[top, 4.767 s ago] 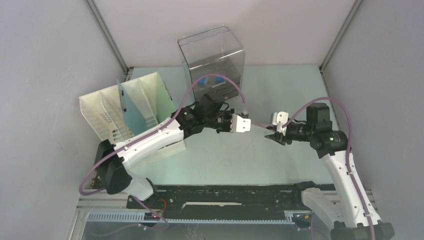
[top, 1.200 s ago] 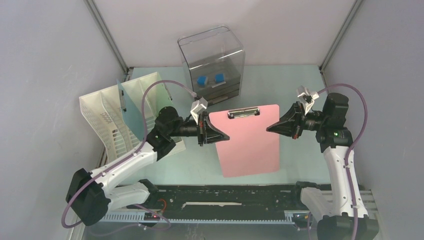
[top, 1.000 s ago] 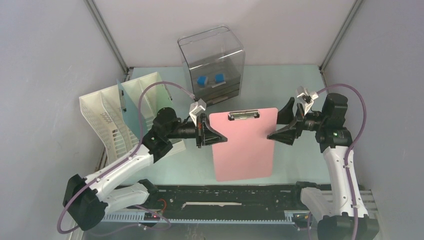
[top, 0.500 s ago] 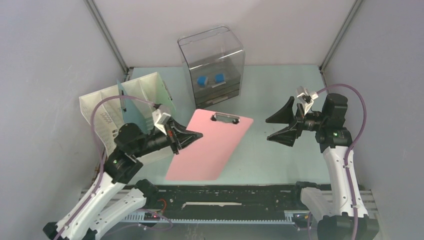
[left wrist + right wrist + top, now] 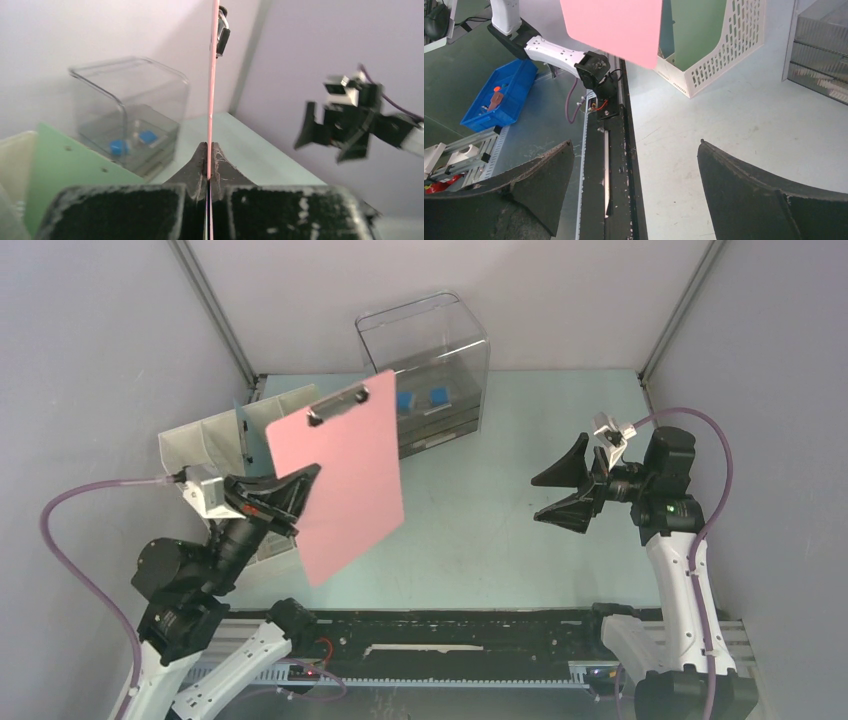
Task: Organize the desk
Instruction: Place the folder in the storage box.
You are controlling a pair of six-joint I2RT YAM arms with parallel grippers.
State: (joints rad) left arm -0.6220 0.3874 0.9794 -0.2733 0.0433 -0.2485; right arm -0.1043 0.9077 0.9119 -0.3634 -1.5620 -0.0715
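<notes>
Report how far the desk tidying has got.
Done: a green folder stands in the white file rack. In hand: the left gripper is shut on the pink clipboard, lifted off the desk near the rack; the right gripper is open and empty. Left: the clipboard is not yet in a slot.

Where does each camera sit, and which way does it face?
Top external: above and behind the robot, looking down on the desk; both arms show, left gripper clamping the pink clipboard, right gripper open.
Left wrist: on the left arm, facing the drawer box and right gripper; its shut fingers show.
Right wrist: on the right arm, facing the file rack; its open fingers show.
Shared: all three show the clipboard.
</notes>
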